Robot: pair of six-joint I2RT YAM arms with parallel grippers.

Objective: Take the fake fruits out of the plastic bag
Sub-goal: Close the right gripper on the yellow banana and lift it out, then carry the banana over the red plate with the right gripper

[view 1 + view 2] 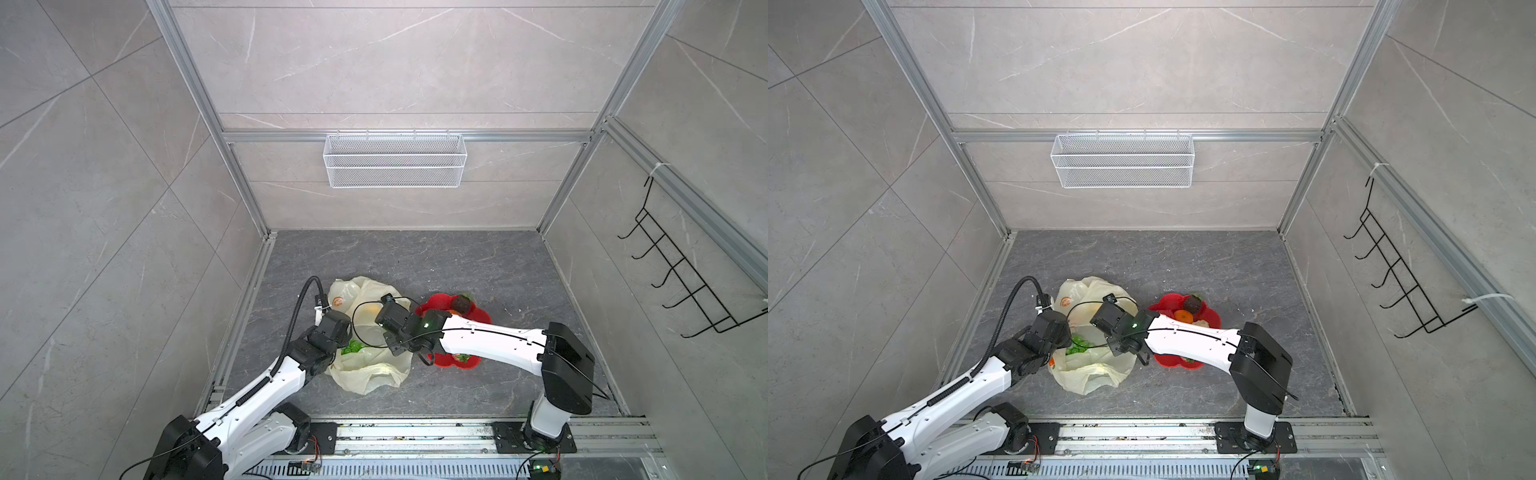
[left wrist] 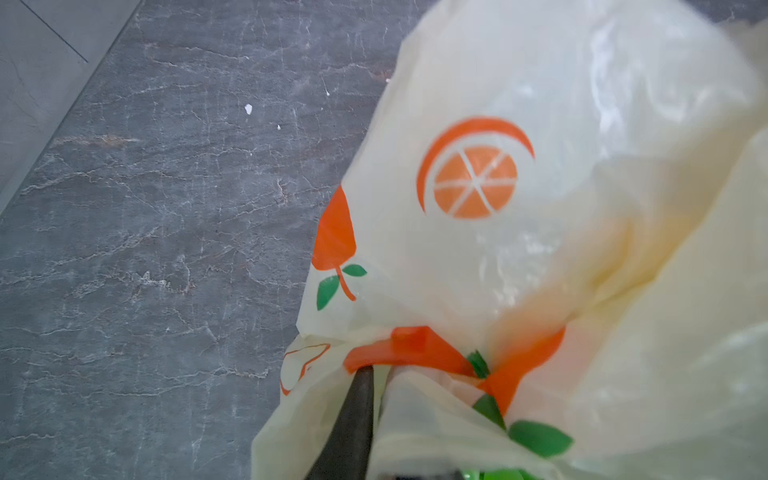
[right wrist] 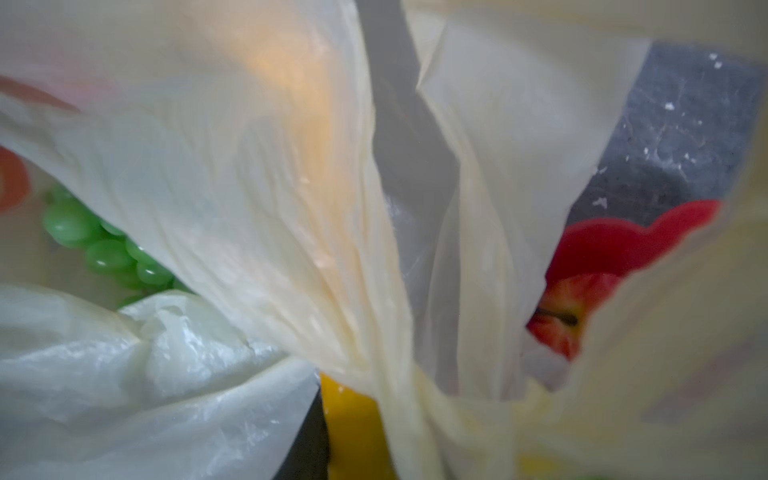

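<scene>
The plastic bag (image 2: 540, 249) looks thin, crinkly, translucent; the grape bunch (image 3: 108, 253) glossy smooth.

The left arm (image 1: 266, 386) is stretched from the 7 o'clock base toward 1 o'clock, wrist bent down. The left gripper (image 2: 376, 372) is seen nearly closed, pinched on a bag (image 2: 540, 249) fold. The right arm (image 1: 490, 336) is raised at 5 o'clock, forearm laid toward 9 o'clock. The right gripper (image 3: 349, 440) is mostly veiled; one dark finger (image 3: 305, 440) is seen, jaw gap unreadable.

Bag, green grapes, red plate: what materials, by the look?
Bag: thin plastic film, translucent cream, semi-glossy; it crinkles and light passes through. Green grapes: likely moulded plastic, glossy; sharp highlights on each bead. Red plate: probably rigid plastic, smooth uniform red; blurred, so unsure.
</scene>
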